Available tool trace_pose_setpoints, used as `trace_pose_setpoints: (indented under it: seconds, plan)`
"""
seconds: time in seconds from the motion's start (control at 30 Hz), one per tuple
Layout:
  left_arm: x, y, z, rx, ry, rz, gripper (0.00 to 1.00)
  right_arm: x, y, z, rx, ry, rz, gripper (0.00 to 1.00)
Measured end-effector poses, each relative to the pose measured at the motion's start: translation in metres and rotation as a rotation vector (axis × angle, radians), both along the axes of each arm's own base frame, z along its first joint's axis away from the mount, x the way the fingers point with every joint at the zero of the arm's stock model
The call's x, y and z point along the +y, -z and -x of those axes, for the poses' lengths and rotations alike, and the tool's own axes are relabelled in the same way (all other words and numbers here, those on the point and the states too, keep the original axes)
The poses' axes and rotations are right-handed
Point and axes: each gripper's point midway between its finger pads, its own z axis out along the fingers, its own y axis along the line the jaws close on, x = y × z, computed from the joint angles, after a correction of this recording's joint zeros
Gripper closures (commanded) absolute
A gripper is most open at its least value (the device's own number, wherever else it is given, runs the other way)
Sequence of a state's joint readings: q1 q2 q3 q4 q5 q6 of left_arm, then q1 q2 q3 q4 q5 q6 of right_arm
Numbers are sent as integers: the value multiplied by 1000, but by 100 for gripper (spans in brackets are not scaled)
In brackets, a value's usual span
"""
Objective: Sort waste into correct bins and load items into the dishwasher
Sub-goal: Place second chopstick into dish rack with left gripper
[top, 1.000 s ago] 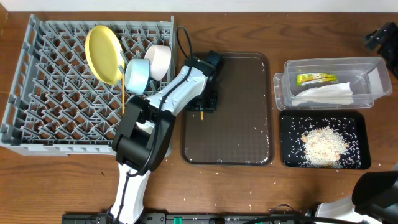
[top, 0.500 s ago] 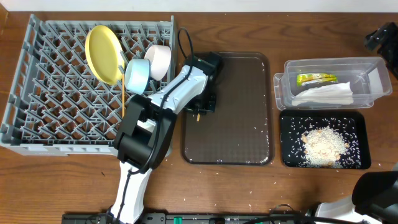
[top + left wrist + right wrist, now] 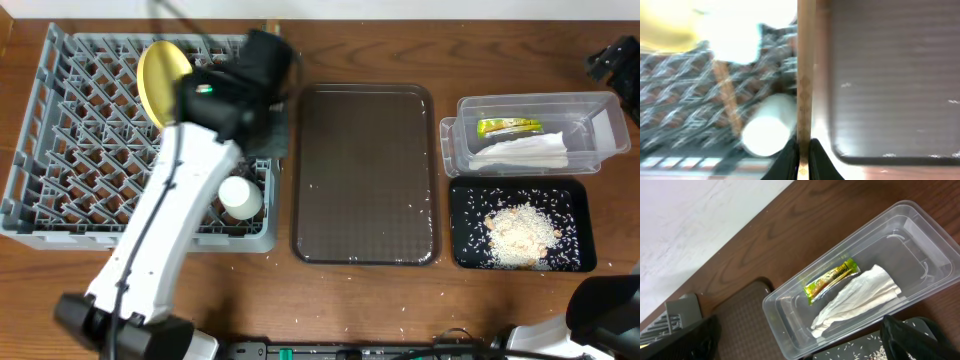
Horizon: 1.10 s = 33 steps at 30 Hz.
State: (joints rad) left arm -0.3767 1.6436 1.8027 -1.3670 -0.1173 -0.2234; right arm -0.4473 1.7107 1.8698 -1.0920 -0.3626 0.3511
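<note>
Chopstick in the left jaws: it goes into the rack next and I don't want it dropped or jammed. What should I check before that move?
1. Grip: the left gripper has its jaws shut on the chopstick at its end: ok.
2. Free slot in the dish rack under it: cannot tell; the left wrist view is blurred and the arm covers that corner overhead.
3. Clearance from the white cup, which sits in the rack close by: cannot tell.
4. The second chopstick is in the rack: ok.
5. The brown tray holds no dishes: ok.
</note>
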Motion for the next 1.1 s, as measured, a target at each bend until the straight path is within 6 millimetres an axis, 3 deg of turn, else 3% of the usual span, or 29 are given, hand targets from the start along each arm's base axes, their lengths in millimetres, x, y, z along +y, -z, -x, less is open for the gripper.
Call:
trace_pose_setpoints:
  seconds: [0.1, 0.2, 0.47, 0.5, 0.6, 0.63, 0.97, 1.07, 1.1]
  plan:
    - [39, 3, 8, 50, -68, -74, 92, 0, 0, 0, 0, 0, 0, 1]
    - [70, 26, 8, 110, -112, -128, 93, 0, 0, 0, 0, 0, 0, 1]
    - [100, 87, 11, 197, -137, -170, 92, 0, 0, 0, 0, 0, 0, 1]
    - [104, 97, 14, 214, -146, -173, 90, 0, 0, 0, 0, 0, 0, 1]
    - [109, 111, 18, 231, -151, -177, 55, 0, 0, 0, 0, 0, 0, 1]
    - [109, 113, 19, 236, -153, -178, 52, 0, 0, 0, 0, 0, 0, 1]
    - [109, 110, 26, 255, -174, -180, 55, 0, 0, 0, 0, 0, 0, 1]
    - [103, 75, 18, 106, -179, -146, 54, 0, 0, 0, 0, 0, 0, 1]
    - [98, 50, 14, -8, -187, -114, 49, 0, 0, 0, 0, 0, 0, 1]
